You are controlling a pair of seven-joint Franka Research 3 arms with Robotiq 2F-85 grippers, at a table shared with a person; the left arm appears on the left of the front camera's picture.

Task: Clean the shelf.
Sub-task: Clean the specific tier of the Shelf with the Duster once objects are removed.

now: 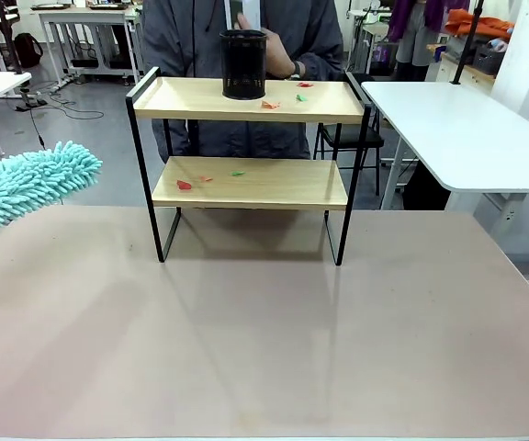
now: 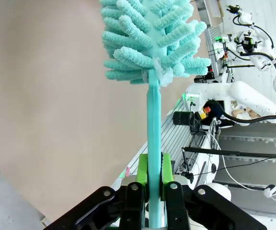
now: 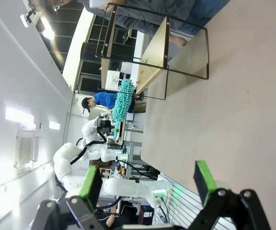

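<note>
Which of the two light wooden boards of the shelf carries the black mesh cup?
The upper light wooden board: the black mesh cup stands on it. The lower board bears just small coloured scraps.

Bright, even overhead light fills the room, and the shelf [image 1: 246, 188] casts only a soft, pale shadow on the counter [image 1: 264, 349] toward the camera. In the right wrist view the ceiling lamps [image 3: 44, 29] blow out to white glare, and the wide lens bows straight lines near the edges.

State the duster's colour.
The duster is turquoise, head and handle alike; the left wrist view shows it best.
</note>
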